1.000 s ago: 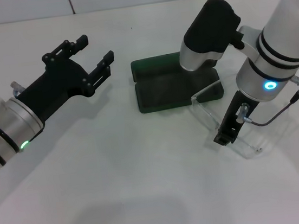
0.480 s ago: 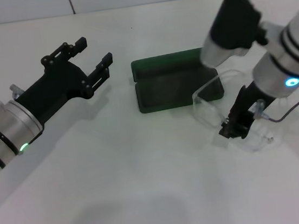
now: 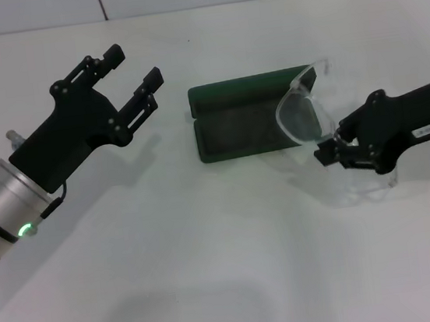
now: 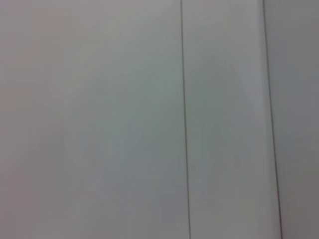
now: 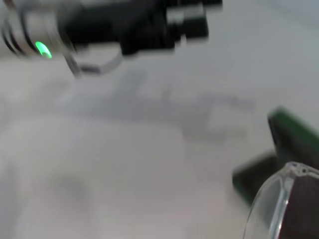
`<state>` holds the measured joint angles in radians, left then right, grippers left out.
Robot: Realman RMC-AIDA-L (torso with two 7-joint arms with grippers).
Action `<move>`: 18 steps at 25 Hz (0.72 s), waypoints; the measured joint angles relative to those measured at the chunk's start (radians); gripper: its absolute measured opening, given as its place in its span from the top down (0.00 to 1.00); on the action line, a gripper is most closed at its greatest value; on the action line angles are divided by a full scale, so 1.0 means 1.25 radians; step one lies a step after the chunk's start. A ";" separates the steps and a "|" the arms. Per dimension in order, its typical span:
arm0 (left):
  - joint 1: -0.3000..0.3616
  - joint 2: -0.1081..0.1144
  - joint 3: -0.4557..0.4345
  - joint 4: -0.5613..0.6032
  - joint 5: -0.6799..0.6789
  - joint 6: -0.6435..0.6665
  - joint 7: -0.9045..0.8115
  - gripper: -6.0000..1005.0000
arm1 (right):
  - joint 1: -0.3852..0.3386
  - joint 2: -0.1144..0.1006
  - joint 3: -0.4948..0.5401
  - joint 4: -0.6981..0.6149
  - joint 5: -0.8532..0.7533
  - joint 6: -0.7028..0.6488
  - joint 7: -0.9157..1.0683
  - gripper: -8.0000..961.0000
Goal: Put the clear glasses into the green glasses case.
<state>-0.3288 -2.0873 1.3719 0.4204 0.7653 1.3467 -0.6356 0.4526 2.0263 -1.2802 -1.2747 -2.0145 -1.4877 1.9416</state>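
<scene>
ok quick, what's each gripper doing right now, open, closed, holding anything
Left gripper: open, empty, raised left of the green glasses case.
Right gripper: shut on the clear glasses, held at the case's right end.

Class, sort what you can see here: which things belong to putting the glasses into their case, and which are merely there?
Part of the job:
- clear glasses, held by the right hand over the case's right end
- green glasses case, lying open

Merely there:
- left hand, open, hovering left of the case
- white table
</scene>
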 joint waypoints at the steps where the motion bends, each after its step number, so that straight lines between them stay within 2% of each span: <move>1: 0.000 0.000 -0.003 -0.002 0.000 0.010 0.000 0.37 | -0.012 -0.001 0.017 0.020 0.042 0.001 -0.058 0.86; 2: -0.002 -0.001 -0.004 -0.005 0.001 0.018 0.000 0.37 | -0.024 -0.001 0.029 0.043 0.082 0.000 -0.118 0.86; 3: -0.003 -0.001 -0.006 -0.007 0.002 0.023 0.000 0.37 | -0.039 -0.003 0.042 0.095 0.154 -0.001 -0.245 0.86; 4: -0.008 -0.001 -0.006 -0.011 0.005 0.030 -0.001 0.37 | -0.039 -0.003 0.042 0.095 0.154 -0.001 -0.245 0.86; 7: -0.021 -0.001 -0.004 -0.016 0.008 0.045 -0.007 0.37 | -0.056 -0.005 0.044 0.178 0.272 -0.015 -0.476 0.86; 10: -0.038 0.001 -0.003 -0.018 0.013 0.070 -0.029 0.37 | -0.058 -0.006 0.045 0.236 0.324 -0.046 -0.651 0.86; 17: -0.096 0.020 -0.004 -0.007 0.100 0.140 -0.121 0.37 | -0.041 -0.003 0.022 0.303 0.345 -0.050 -0.840 0.86; 18: -0.112 0.033 -0.004 0.001 0.123 0.161 -0.160 0.37 | -0.041 -0.003 0.022 0.303 0.345 -0.050 -0.840 0.86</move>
<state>-0.4691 -2.0458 1.3669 0.4214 0.9191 1.5474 -0.8351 0.4009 2.0229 -1.2527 -0.8958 -1.5838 -1.5500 0.8921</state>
